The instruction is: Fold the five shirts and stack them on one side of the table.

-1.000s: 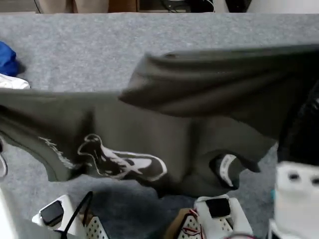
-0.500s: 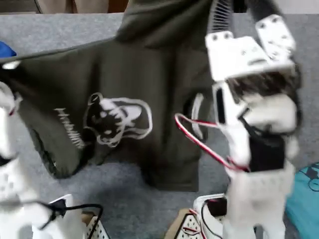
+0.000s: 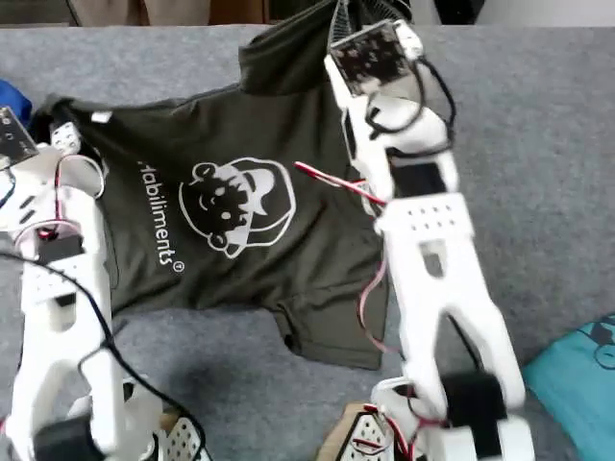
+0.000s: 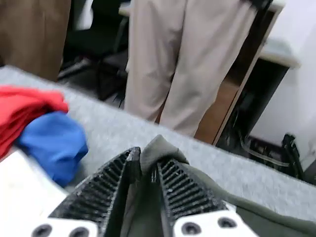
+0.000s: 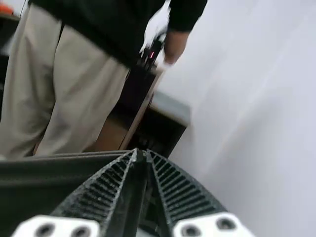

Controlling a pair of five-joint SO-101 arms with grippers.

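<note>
A dark olive shirt [image 3: 250, 221] with a white print lies spread on the grey table [image 3: 538, 144], print side up. My left gripper [image 3: 43, 120] is at the shirt's far left corner. In the left wrist view it [image 4: 148, 163] is shut on a fold of the olive fabric [image 4: 155, 148]. My right gripper [image 3: 341, 14] holds the shirt's far edge, raised at the table's back. In the right wrist view it [image 5: 139, 160] is shut on a thin dark edge of the shirt [image 5: 59, 170].
A blue cloth [image 3: 8, 101] lies at the table's far left, beside a red one [image 4: 24, 106] and a white one [image 4: 19, 187]. A teal shirt [image 3: 577, 370] lies at the near right corner. The arm bases stand along the near edge.
The shirt hung lifted close to the camera; both arms have carried it toward the table's back and lowered it, so it now lies spread with the print showing.
</note>
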